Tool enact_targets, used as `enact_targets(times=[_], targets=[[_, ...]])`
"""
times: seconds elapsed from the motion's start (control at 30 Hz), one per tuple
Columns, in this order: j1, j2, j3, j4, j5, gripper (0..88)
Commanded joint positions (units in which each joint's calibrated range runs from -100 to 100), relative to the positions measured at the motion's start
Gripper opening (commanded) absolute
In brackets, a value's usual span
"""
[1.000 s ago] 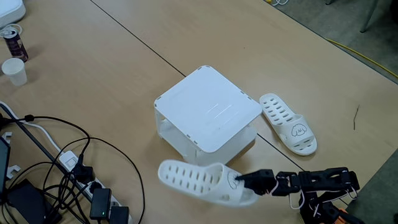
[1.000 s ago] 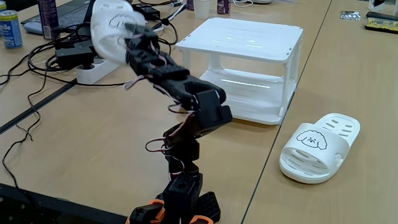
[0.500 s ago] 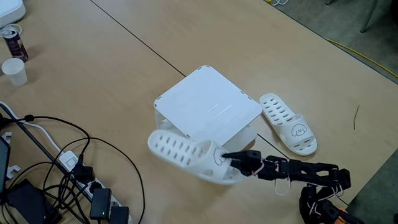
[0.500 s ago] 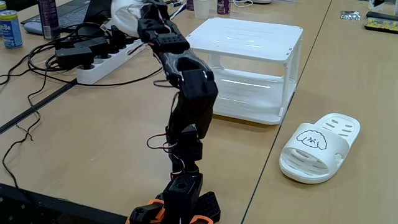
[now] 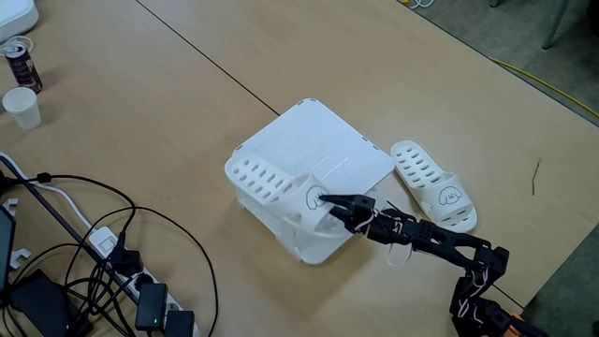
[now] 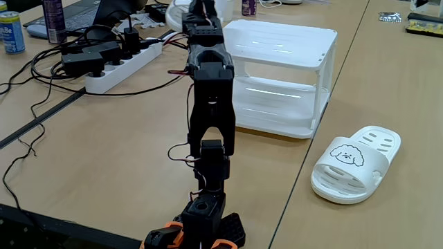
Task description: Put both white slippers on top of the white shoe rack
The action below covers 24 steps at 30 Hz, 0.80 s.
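White shoe rack (image 5: 323, 159) looks like smooth moulded plastic, slightly glossy, with light streaks on top and on the lower shelf (image 6: 277, 93). Both white slippers (image 5: 435, 184) (image 5: 271, 187) look matt, rubbery, perforated with oval holes. Table (image 5: 168, 103) is matt light wood-look laminate; arm (image 6: 210, 104) is dark matt plastic; cables (image 5: 84, 234) look black and rubbery.

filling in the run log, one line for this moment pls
tool: shut on held slipper | over shoe rack | other slipper: on table
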Motion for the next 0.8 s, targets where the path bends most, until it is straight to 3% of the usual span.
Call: enact_targets(times=[0.0, 0.77], targets=[[2.26, 0.59, -9.0, -0.18, 0.42, 0.8], [8.59, 5.63, -10.09, -0.09, 0.42, 0.8]])
